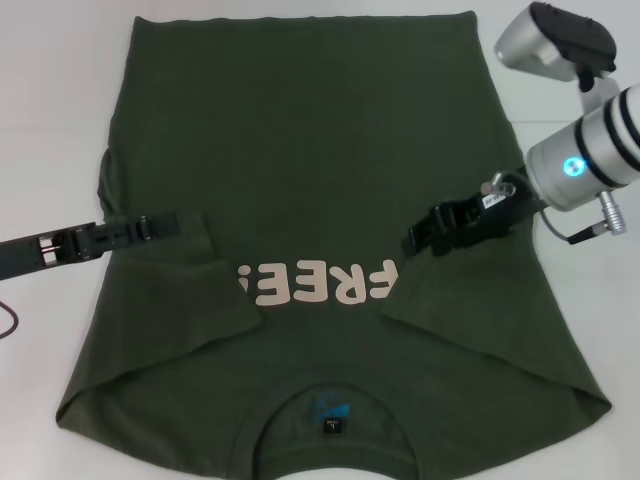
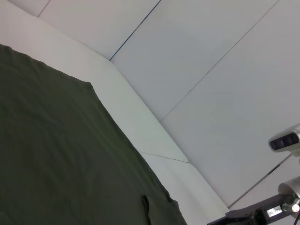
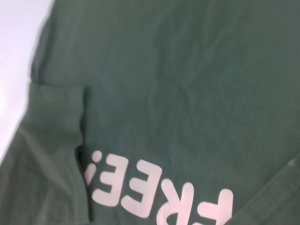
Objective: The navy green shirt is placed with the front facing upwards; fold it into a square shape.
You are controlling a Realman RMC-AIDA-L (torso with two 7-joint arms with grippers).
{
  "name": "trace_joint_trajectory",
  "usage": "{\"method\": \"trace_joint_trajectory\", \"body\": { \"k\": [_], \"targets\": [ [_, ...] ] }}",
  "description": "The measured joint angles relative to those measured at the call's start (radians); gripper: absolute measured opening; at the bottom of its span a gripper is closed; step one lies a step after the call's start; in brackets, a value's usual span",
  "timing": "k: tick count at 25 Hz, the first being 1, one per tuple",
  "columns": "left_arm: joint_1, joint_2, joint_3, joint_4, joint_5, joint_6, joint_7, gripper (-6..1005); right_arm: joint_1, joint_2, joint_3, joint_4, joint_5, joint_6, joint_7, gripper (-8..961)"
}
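A lab-like test space: a plain white flat tabletop [image 1: 40, 120] fills the scene, and behind its far edge stand bare white wall panels [image 2: 197, 61] with thin dark seams.

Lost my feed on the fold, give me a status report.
Left gripper raised and right gripper low over the navy green shirt, each at a sleeve folded inward. Shirt front up. Nothing in the way.

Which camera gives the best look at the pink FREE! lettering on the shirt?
The head view: the whole FREE! lettering shows on the navy green shirt, near the collar. The right wrist view shows it closer but cut off at the picture's edge. The left wrist view shows none of it.
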Motion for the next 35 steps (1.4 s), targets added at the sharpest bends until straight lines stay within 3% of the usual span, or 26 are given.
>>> {"method": "trace_joint_trajectory", "body": {
  "k": [4, 9, 13, 17, 22, 35],
  "targets": [
    [0.004, 0.004, 0.0, 0.0, 0.001, 0.006, -0.017, 889, -0.053, -0.047, 0.015, -0.018, 0.115, -0.058, -0.026, 398],
    [0.017, 0.031, -0.002, 0.005, 0.027, 0.045, -0.087, 889, -0.14, -0.12, 0.093, -0.02, 0.18, -0.204, -0.044, 637],
    [0.018, 0.061, -0.01, 0.009, 0.089, 0.095, -0.15, 889, -0.225, -0.151, 0.23, -0.021, 0.208, -0.316, -0.099, 709],
    [-0.002, 0.083, -0.01, 0.021, 0.218, 0.144, -0.213, 889, -0.319, -0.161, 0.353, -0.019, 0.283, -0.364, -0.197, 780],
    [-0.016, 0.091, -0.011, 0.062, 0.35, 0.189, -0.346, 889, -0.387, -0.169, 0.396, -0.018, 0.324, -0.328, -0.261, 829],
    [-0.018, 0.083, 0.01, 0.108, 0.488, 0.116, -0.418, 889, -0.375, -0.174, 0.4, -0.012, 0.32, -0.259, -0.309, 844]
  ]
}}
